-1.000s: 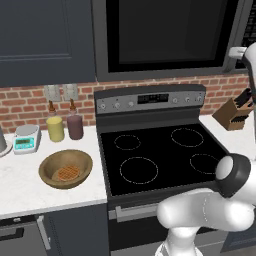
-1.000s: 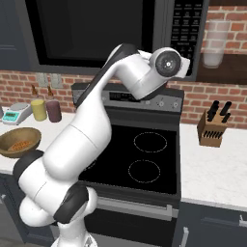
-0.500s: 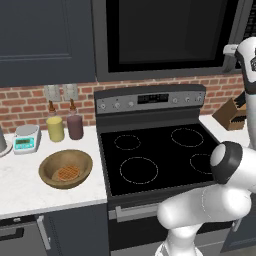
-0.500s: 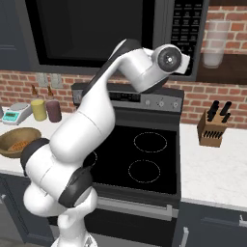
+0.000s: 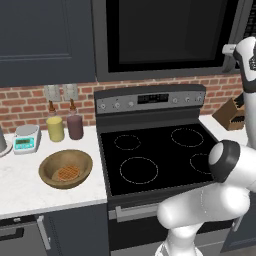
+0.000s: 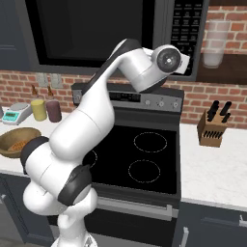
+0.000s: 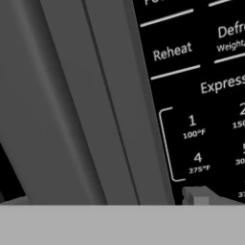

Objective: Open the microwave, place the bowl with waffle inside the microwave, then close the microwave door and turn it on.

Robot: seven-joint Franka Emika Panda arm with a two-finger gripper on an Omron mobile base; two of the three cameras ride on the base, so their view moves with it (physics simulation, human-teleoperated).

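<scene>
The microwave (image 5: 165, 35) hangs over the stove with its door (image 6: 91, 34) closed. In the hand view the vertical grey bar handle (image 7: 91, 105) is very close, with the button panel (image 7: 201, 95) to its right. My gripper (image 7: 103, 198) is open, one fingertip (image 7: 196, 195) on the panel side and the other at the far left, so the handle stands between them. In both base views my hand is raised to the microwave's right side. The wooden bowl (image 5: 65, 169) sits on the counter left of the stove, with the waffle (image 5: 67, 173) inside.
A black stove (image 5: 155, 155) lies below the microwave. Two jars (image 5: 65, 127) and a small scale (image 5: 26, 137) stand at the brick wall behind the bowl. A knife block (image 6: 212, 128) is on the right counter. A dark blue cabinet hangs left of the microwave.
My elbow has drawn slightly up and in toward the stove. The hand stays at the microwave's handle with barely any shift. Bowl and door have not moved.
</scene>
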